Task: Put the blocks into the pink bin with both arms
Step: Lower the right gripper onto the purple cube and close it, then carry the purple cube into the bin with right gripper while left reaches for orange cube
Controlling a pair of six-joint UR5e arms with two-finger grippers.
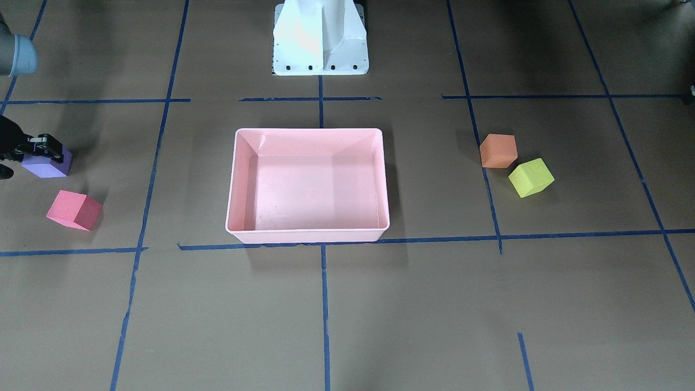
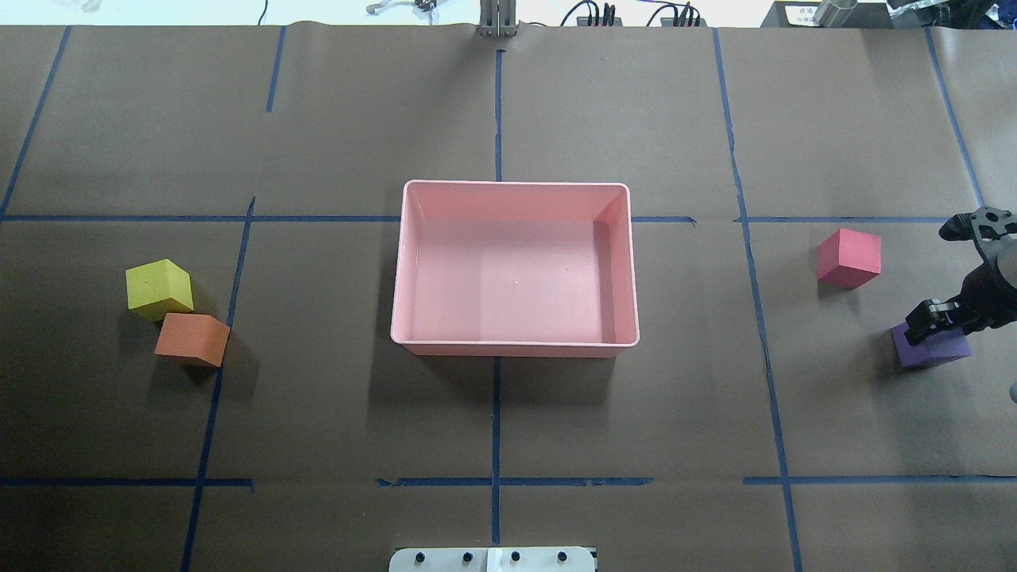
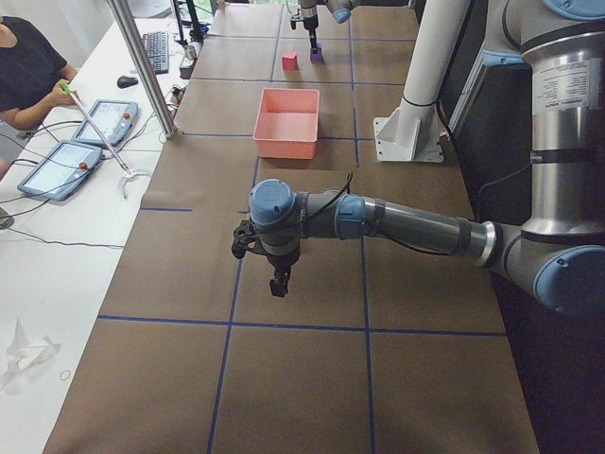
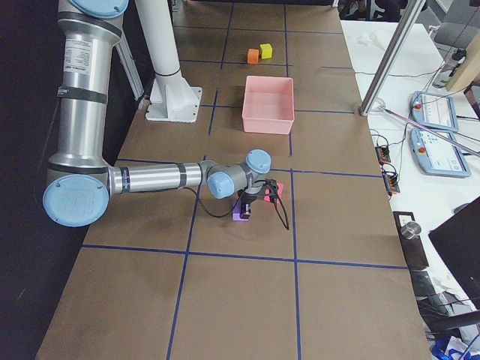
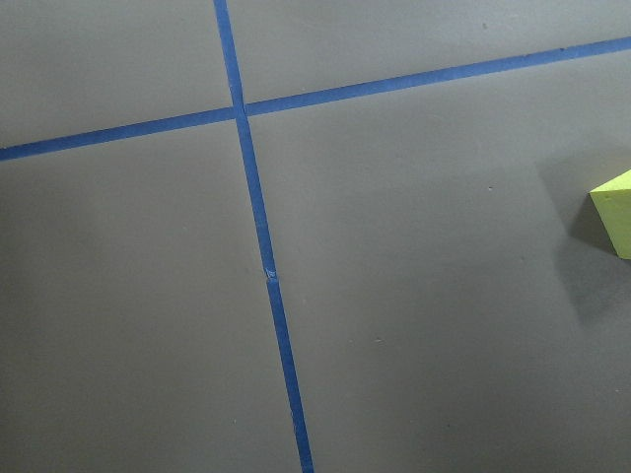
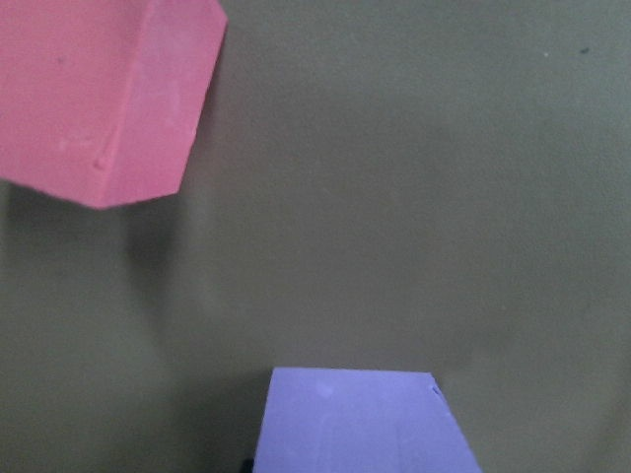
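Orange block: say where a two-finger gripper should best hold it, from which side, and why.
Probably from straight above, gripping two opposite side faces: the orange block lies flat, top face open. The yellow-green block crowds its far side, so take the left and right faces, turning the wrist to its slight skew.

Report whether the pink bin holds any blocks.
Empty: the pink bin has a bare floor; the purple block, red-pink block, orange block and yellow-green block all sit on the table outside.
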